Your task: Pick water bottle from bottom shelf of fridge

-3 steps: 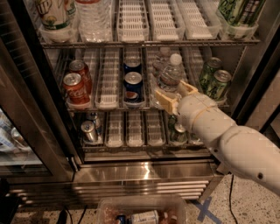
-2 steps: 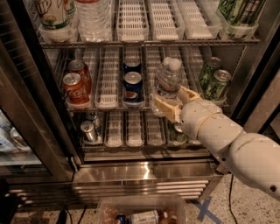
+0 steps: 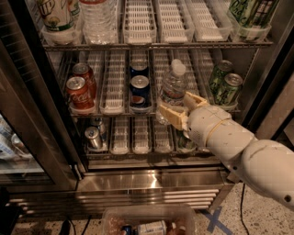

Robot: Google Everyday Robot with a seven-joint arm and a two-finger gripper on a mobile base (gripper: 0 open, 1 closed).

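From the one camera, much is cut off or covered. The white arm (image 3: 239, 147) runs out of the picture at 4 o'clock. It covers the right end of the rack beneath (image 3: 121, 137), where we make out only part of a can (image 3: 185, 143). The big clear bottle (image 3: 98, 18) at 12 o'clock and the green-labelled bottle (image 3: 250, 11) at 1 o'clock lose their tops at the upper edge. The clear bin (image 3: 147, 219) on the floor at 6 o'clock is cut by the lower edge, and we can make out cans in it.

Inside the fridge (image 3: 138, 181), the bottom shelf (image 3: 113, 92) carries two red cola cans (image 3: 79, 94) at 9 o'clock of the water bottle (image 3: 173, 85). Two blue cans (image 3: 139, 89) stand just beside it on the same side, and two green cans (image 3: 227, 82) at 3 o'clock. Silver cans (image 3: 94, 137) stand on the rack beneath at 8 o'clock. The dark-framed door (image 3: 43, 101) stands open at 9 o'clock.

The water bottle is small, clear and ribbed, with a white cap that leans toward 1 o'clock. We cannot read its label. It is held between the blue and green cans, just out past the shelf's front edge. The gripper (image 3: 177, 105) is closed on its lower body, and one of the tan fingers (image 3: 171, 117) crosses in front.
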